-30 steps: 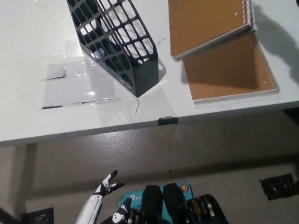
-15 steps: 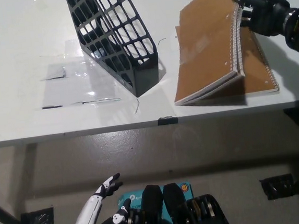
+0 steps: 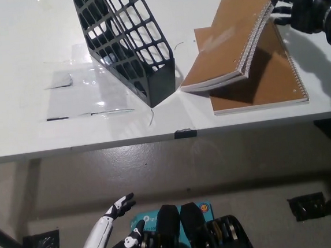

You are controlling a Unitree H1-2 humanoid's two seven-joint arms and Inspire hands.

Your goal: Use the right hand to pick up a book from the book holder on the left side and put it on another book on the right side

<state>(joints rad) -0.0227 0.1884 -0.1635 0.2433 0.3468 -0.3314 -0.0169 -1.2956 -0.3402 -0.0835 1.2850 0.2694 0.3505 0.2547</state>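
Now placing: the book [image 3: 228, 40], brown-covered and spiral-bound, hangs tilted over the second book [image 3: 260, 84], its low corner near the book holder [image 3: 126, 43]. Right hand [image 3: 301, 9] pinches its upper spiral corner. Next, judged: square it up, lower, release. Left hand [image 3: 113, 221] rests low, fingers spread, empty.

Book holder [image 3: 126, 43]: black plastic lattice, slight sheen. Beside it, both books [image 3: 233, 39] [image 3: 266, 86]: matt brown card covers, wire spiral binding. Table [image 3: 19, 44]: smooth white, glossy clear film patch [image 3: 81, 93].
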